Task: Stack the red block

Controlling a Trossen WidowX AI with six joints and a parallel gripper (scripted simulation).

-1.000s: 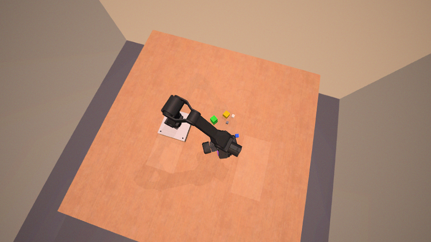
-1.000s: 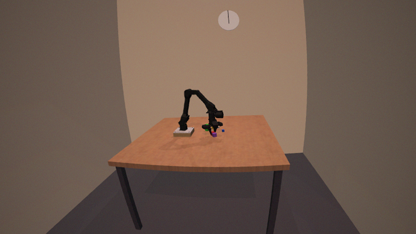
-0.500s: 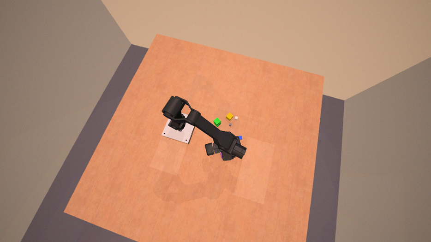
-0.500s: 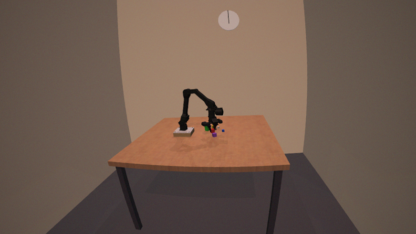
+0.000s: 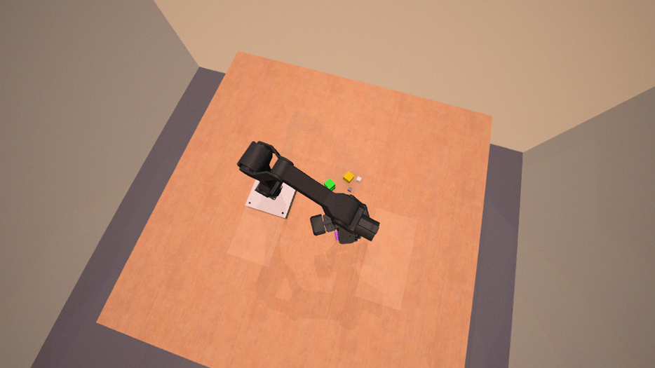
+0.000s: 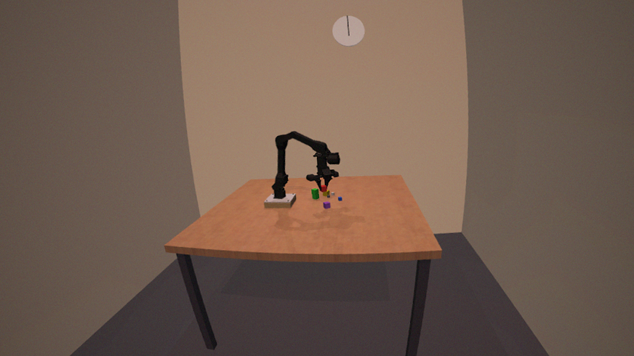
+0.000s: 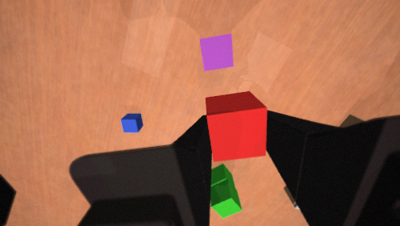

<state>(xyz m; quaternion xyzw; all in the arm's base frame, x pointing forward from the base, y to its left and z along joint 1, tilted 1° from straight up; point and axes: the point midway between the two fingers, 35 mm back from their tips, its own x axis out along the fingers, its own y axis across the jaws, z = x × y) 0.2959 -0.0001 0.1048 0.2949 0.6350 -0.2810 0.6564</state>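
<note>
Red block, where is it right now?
The red block is clamped in the tool, lifted off the table. In the wrist view it sits mid-frame, with the purple block beyond it and the green tower below.

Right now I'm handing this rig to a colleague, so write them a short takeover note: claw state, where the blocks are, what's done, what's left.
Claw: shut on the small red cube, lifted off the wooden table.
Green two-block tower: upright on the table, beside the arm, untouched.
Purple cube and small blue cube: loose on the table nearby; avoid them.
Done: red cube gripped and raised.
Left: carry it over the tower, lower it squarely, open, retreat straight up.
</note>
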